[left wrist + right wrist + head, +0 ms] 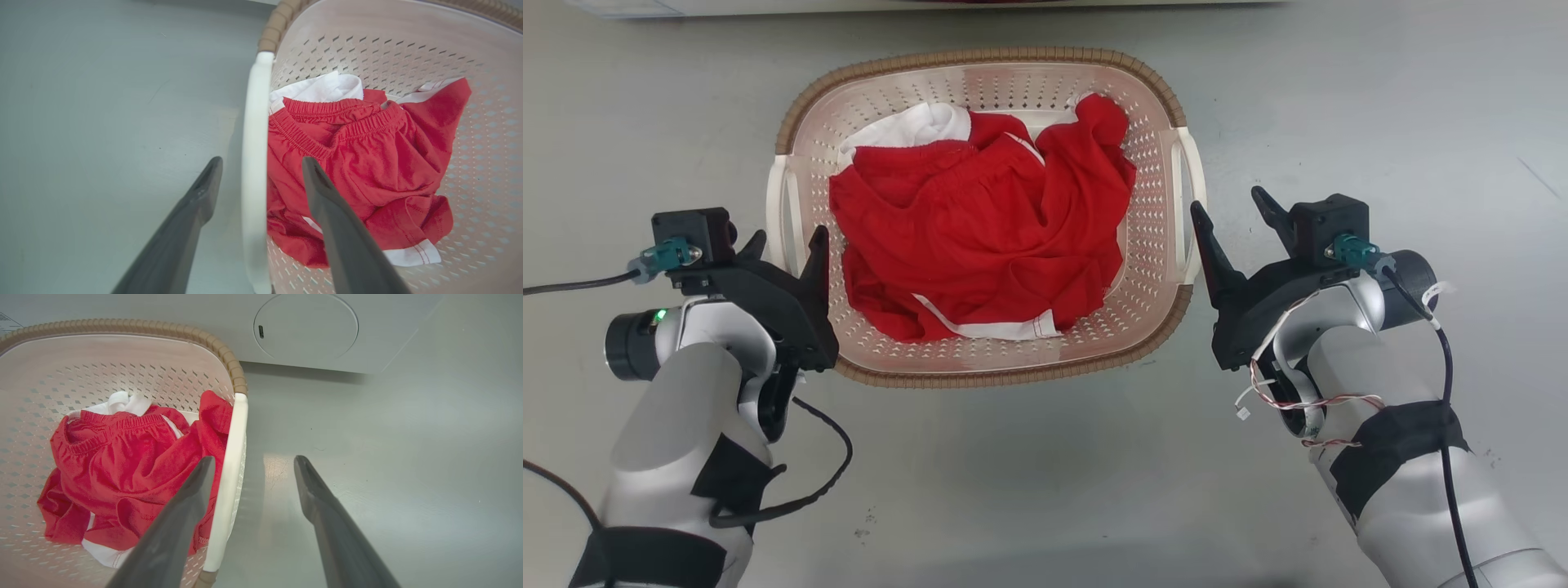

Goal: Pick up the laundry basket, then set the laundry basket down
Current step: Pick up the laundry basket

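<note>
left gripper stands open, its fingers straddling the left white handle; right gripper is open too, astride the right white handle. laundry basket sits on the grey floor between them, red clothes heaped inside. stiff perforated plastic, probably light; the smooth handles may slip, so clamp both mid-handle and lift level.

No legible text, no brands, no numbers
</note>
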Tool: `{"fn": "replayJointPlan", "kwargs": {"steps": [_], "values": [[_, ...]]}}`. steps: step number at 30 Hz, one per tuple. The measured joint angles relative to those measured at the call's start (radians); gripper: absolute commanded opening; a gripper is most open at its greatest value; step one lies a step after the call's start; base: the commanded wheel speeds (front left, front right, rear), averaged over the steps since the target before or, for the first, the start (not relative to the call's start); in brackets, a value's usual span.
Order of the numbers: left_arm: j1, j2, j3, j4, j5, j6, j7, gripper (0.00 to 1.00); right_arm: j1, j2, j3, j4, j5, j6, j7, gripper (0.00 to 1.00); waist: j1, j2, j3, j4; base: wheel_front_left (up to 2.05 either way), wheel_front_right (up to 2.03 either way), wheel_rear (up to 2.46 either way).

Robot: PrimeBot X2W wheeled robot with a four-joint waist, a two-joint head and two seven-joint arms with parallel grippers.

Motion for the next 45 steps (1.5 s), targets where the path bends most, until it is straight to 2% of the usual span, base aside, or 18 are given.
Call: {"fn": "replayJointPlan", "kwargs": {"steps": [10, 15, 16, 17, 22, 32, 45], "values": [[-0.069, 0.008, 0.003, 0.053, -0.005, -0.017, 0.008, 1.00, -0.068, 0.012, 0.015, 0.084, 0.015, 0.001, 0.024, 1.00, 0.0000, 0.0000, 0.052, -0.001, 0.00, 0.00, 0.00], [-0.091, 0.002, -0.001, 0.083, -0.007, -0.025, 0.012, 1.00, -0.073, 0.007, 0.046, 0.100, 0.060, -0.010, 0.036, 1.00, 0.0000, 0.0000, 0.062, 0.006, 0.00, 0.00, 0.00], [-0.097, 0.001, -0.003, 0.089, -0.007, -0.025, 0.012, 0.44, -0.075, 0.007, 0.054, 0.100, 0.070, -0.011, 0.037, 0.44, 0.0000, -0.0002, 0.064, 0.008, 0.00, 0.00, 0.00], [-0.102, 0.000, -0.005, 0.094, -0.007, -0.025, 0.012, 0.00, -0.079, 0.007, 0.062, 0.100, 0.076, -0.013, 0.037, 0.00, 0.0000, -0.0002, 0.065, 0.010, 0.00, 0.00, 0.00], [-0.121, -0.024, -0.016, 0.115, -0.007, -0.033, 0.012, 0.00, -0.101, 0.018, 0.090, 0.104, 0.109, -0.020, 0.053, 0.00, -0.0001, -0.0002, 0.070, 0.019, 0.00, 0.00, 0.00], [-0.141, -0.030, -0.020, 0.166, -0.007, -0.035, 0.002, 0.00, -0.128, 0.014, 0.128, 0.140, 0.164, -0.028, 0.061, 0.00, -0.0002, -0.0002, 0.065, 0.024, 0.00, 0.00, 0.00], [-0.114, -0.061, -0.026, 0.231, -0.010, -0.043, -0.015, 0.00, -0.105, 0.020, 0.159, 0.216, 0.227, -0.035, 0.064, 0.00, -0.0002, -0.0002, 0.002, 0.024, 0.00, 0.00, 0.00]]}}
